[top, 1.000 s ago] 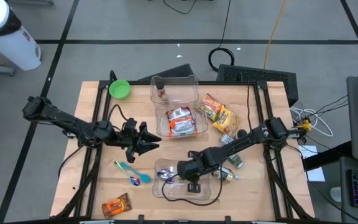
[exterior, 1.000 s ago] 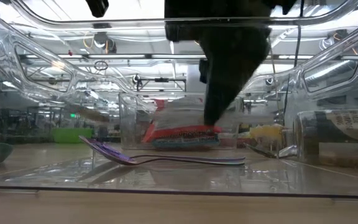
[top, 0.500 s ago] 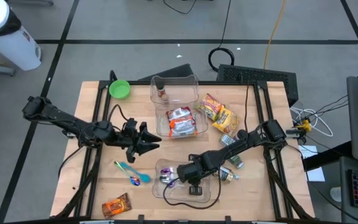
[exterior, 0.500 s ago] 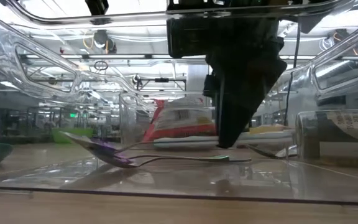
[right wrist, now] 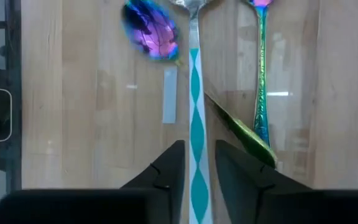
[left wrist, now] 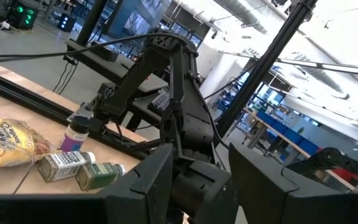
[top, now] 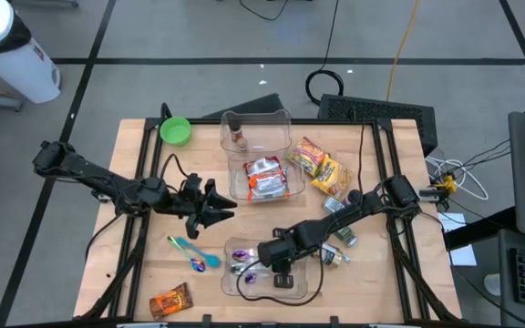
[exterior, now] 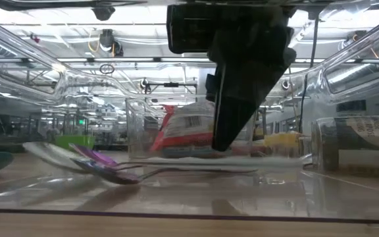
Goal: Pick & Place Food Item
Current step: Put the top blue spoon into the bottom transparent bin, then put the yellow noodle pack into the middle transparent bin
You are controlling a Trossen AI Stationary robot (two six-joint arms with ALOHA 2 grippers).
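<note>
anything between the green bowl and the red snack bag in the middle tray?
Yes: in the high view, a clear tray holding a small bottle sits between the green bowl and the snack bag.

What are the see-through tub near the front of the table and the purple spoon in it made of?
The tub looks like clear, glossy plastic: the wooden table shows through it. The purple spoon seems polished metal with an iridescent finish, though coated plastic is possible.

There are two robot arms. There are three clear boxes (top: 255, 129) on the table. There is one green bowl (top: 175, 130). There are four snack bags: a red and white one (top: 264, 178), two yellow ones (top: 318, 164) and an orange one (top: 170, 301). There are at least three little bottles (top: 340, 235). There are at least five spoons (top: 193, 251).
</note>
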